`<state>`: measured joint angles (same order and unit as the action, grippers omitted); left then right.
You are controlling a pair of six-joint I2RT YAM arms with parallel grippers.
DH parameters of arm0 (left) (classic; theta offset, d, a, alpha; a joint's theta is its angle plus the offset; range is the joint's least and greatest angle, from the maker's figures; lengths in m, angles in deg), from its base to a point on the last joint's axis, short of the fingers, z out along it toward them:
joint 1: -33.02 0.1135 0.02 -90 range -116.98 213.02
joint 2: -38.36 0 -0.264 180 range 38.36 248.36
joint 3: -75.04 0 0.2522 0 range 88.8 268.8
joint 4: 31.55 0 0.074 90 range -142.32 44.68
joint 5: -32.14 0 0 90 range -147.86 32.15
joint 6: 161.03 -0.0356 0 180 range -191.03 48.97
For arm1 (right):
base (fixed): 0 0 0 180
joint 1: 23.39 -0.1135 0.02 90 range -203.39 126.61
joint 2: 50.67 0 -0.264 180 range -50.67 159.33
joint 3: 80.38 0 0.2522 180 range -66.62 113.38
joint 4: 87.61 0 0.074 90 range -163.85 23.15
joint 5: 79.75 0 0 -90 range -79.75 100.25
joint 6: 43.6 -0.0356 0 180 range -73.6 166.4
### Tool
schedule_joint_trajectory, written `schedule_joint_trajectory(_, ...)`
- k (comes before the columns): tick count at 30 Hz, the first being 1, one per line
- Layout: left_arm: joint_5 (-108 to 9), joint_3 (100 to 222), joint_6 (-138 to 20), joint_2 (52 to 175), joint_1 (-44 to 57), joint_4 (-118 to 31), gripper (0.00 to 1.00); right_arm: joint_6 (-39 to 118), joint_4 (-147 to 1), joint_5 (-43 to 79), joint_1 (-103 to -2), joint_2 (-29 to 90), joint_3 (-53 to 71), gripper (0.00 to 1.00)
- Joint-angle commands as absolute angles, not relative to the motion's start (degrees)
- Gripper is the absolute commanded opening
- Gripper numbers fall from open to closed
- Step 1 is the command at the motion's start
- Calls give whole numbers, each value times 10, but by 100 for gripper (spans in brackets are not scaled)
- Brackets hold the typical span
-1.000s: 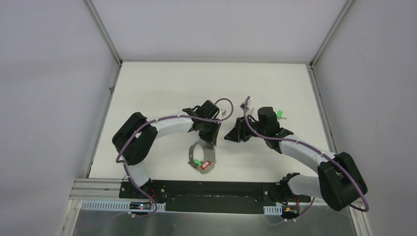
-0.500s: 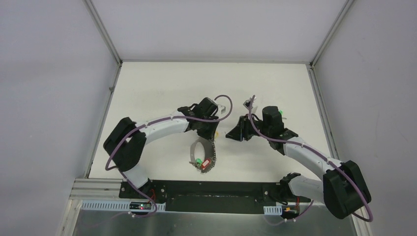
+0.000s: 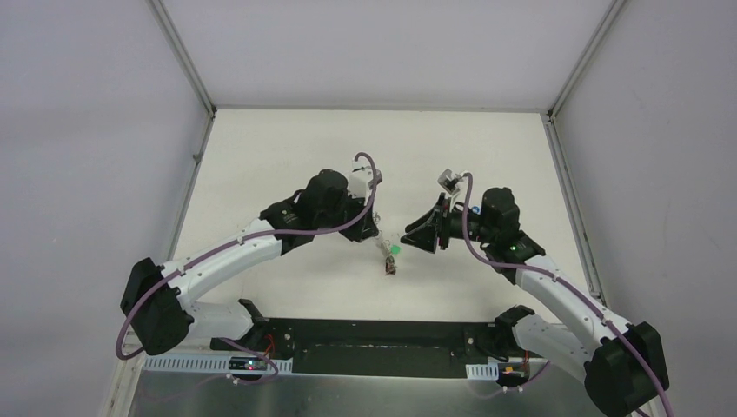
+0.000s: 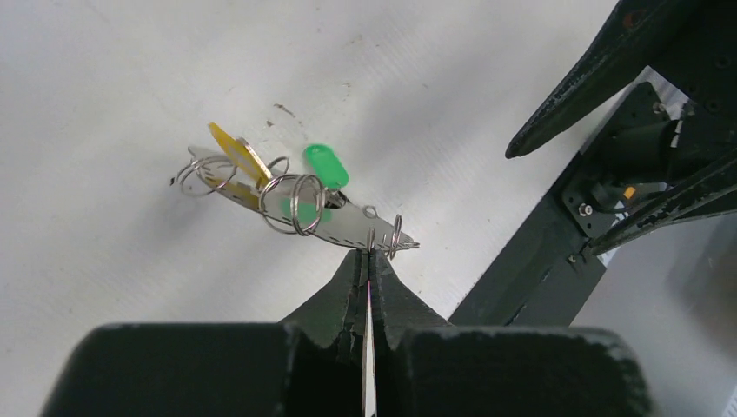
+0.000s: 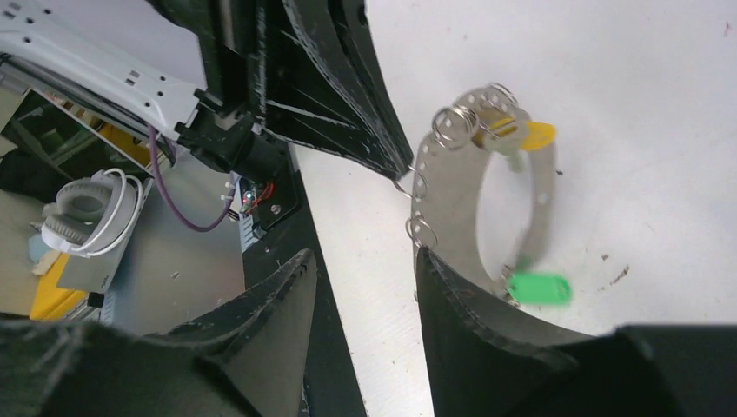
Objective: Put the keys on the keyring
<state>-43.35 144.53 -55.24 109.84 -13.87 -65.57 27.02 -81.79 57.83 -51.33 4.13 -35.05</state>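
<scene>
The left hand point(image 4: 369, 258) is pinched shut on the edge of the keyring point(image 4: 343, 228), holding it over the tabletop point(image 3: 287, 156). A green tag point(image 4: 326, 165) and a yellow tag point(image 4: 236, 155) hang on the keyring by small rings. The right hand point(image 5: 363, 254) sits just beside the loop, fingers parted with nothing between them.

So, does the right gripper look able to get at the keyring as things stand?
Probably yes. The left gripper is shut on one edge of the keyring, and the right gripper, jaws open, is close beside a free part of it with nothing between them.
</scene>
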Motion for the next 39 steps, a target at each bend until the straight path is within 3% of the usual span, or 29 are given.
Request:
schedule_joint_trajectory(1, -359, 1410, -568, 1061, -143, -532, 0, 300, -888, 633, -511, 23, -322, 48)
schedule_joint_trajectory(13, -280, 1351, -581, 1038, -143, -387, 0, 301, -951, 668, -515, 42, -339, 37)
schedule_joint_trajectory(22, -226, 1309, -634, 1020, -146, -303, 0, 321, -972, 675, -518, 65, -360, 35)
schedule_joint_trajectory(39, -204, 1285, -721, 972, -156, -282, 0, 366, -998, 762, -518, 62, -376, 29)
